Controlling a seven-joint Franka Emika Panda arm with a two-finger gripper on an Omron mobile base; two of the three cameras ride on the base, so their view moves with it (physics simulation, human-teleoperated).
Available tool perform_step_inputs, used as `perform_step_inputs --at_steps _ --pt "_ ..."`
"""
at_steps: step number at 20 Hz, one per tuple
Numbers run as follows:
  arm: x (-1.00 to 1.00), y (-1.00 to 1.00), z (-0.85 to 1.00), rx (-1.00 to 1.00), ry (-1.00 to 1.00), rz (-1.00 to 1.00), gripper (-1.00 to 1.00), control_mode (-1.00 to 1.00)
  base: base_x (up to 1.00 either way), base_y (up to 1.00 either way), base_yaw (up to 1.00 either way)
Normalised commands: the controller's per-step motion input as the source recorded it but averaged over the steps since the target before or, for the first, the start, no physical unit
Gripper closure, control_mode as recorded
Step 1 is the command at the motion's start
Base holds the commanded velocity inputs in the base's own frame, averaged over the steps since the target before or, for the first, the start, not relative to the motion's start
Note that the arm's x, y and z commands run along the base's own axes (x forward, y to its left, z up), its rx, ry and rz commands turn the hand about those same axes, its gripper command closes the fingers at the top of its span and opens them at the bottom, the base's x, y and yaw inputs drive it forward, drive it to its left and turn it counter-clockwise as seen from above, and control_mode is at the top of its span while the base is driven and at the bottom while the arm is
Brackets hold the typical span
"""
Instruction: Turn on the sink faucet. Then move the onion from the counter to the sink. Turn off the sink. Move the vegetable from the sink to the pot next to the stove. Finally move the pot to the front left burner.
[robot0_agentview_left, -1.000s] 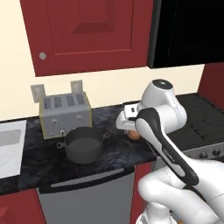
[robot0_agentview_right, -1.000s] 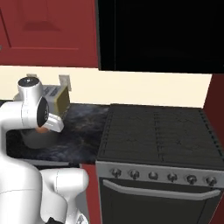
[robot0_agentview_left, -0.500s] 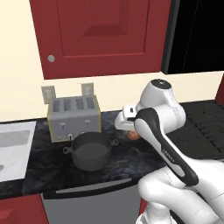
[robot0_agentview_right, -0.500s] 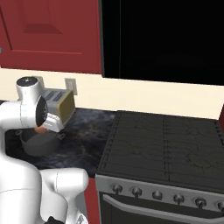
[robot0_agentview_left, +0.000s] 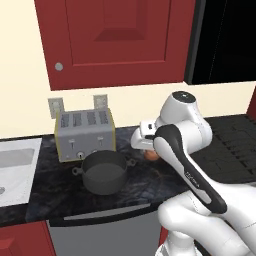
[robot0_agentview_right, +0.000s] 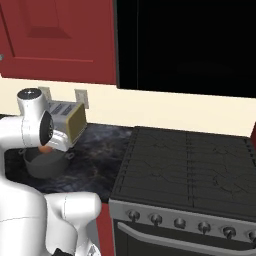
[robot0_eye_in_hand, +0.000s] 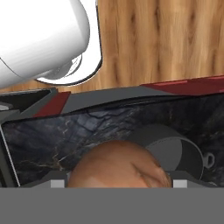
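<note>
My gripper (robot0_agentview_left: 146, 148) is shut on the tan-orange onion (robot0_agentview_left: 152, 155), holding it in the air just right of the dark pot (robot0_agentview_left: 104, 172). The pot stands on the black counter (robot0_agentview_left: 50, 200) in front of the toaster. In the right base view the onion (robot0_agentview_right: 45, 149) hangs over the pot's (robot0_agentview_right: 42, 164) rim beside my arm. The hand view looks down past the onion (robot0_eye_in_hand: 118, 164) in the gripper (robot0_eye_in_hand: 118, 183) at the pot (robot0_eye_in_hand: 173, 151) and the counter (robot0_eye_in_hand: 65, 135). The pale sink (robot0_agentview_left: 15, 165) lies at the far left. The sink faucet is out of view.
A grey four-slot toaster (robot0_agentview_left: 85, 134) stands against the wall behind the pot. The black stove (robot0_agentview_right: 185, 165) with its grates lies right of the counter (robot0_agentview_right: 95, 150). Red cabinets hang overhead. Wooden floor (robot0_eye_in_hand: 157, 39) lies beyond the counter's front edge.
The whole picture has shifted in both base views, so the base has driven. The onion stays in my gripper, and the pot and toaster have kept their places on the counter.
</note>
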Motion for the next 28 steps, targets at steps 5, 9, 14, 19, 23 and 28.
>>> perform_step_inputs --at_steps 5,9,14,19,23,28 --pt "0.0 0.0 0.0 0.0 0.0 0.0 1.0 1.0 0.18 -0.25 0.0" --pt "0.0 0.0 0.0 0.0 0.0 0.0 1.0 1.0 0.13 -0.1 0.0" --pt "0.19 0.02 -0.2 0.0 0.0 0.01 1.0 -1.0 0.0 0.0 0.0" --pt "0.41 0.4 -0.27 -0.05 0.0 0.0 1.0 -1.0 0.0 0.0 0.0" --pt "0.4 0.58 -0.19 -0.07 0.0 0.0 1.0 -1.0 0.0 0.0 0.0" --pt "0.32 0.32 -0.14 -0.03 0.0 0.0 1.0 -1.0 0.0 0.0 0.0"
